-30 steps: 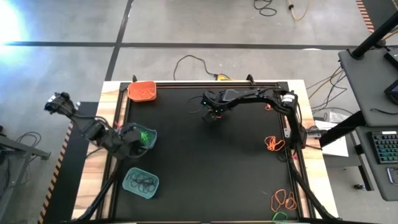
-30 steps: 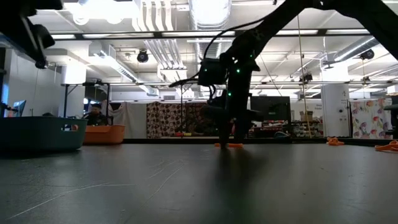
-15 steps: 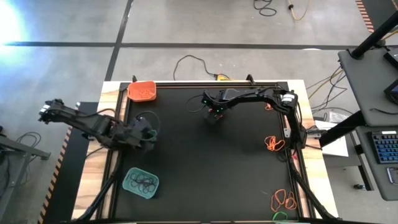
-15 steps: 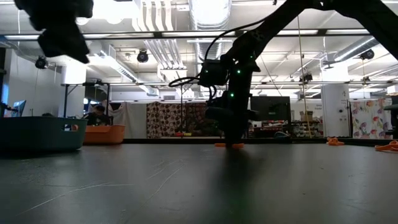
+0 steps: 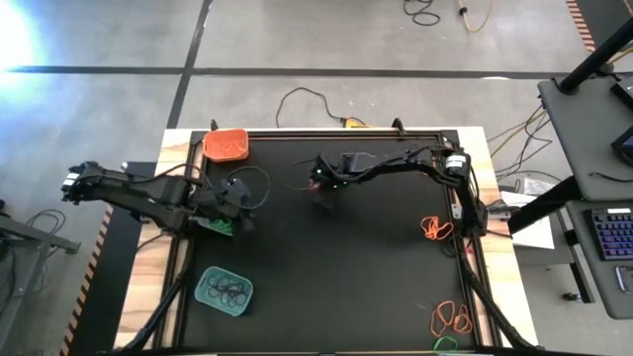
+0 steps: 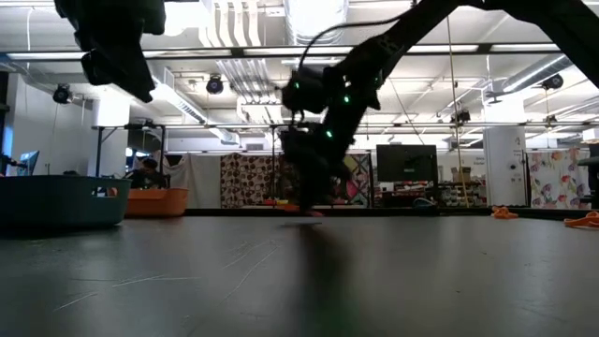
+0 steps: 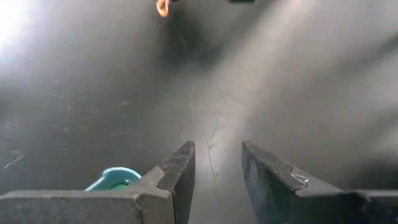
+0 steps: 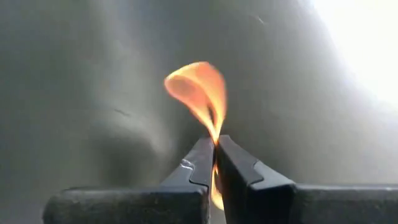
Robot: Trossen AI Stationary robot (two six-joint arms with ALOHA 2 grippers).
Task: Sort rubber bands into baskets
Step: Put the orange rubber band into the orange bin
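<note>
My right gripper (image 8: 216,140) is shut on an orange rubber band (image 8: 196,87) low over the black mat's far middle (image 5: 319,188). My left gripper (image 7: 217,146) stands open with nothing between its fingers, raised at the mat's left (image 5: 240,194), beside a teal-green basket (image 5: 218,226) that the arm partly hides. An orange basket (image 5: 226,144) sits at the far left corner. A second teal-green basket (image 5: 225,289), holding black rubber bands, is at the near left. More orange bands (image 5: 435,229) lie at the mat's right edge. My right gripper pinches the orange rubber band between its two fingertips, partway along the loop (image 8: 214,134). The fingers come from above, pointing down at the mat. The rest of the loop (image 8: 193,84) sticks out on both sides of the pinch.
Orange bands (image 5: 452,318) and a green one (image 5: 445,343) lie at the near right corner. The mat's middle and near part (image 5: 336,277) are bare. Cables run along the right arm and off the table's far edge.
My right gripper has shut on the orange band and moved toward the table's left edge with it. My left gripper has risen from over the teal-green basket and swung toward the mat's middle and far edge.
</note>
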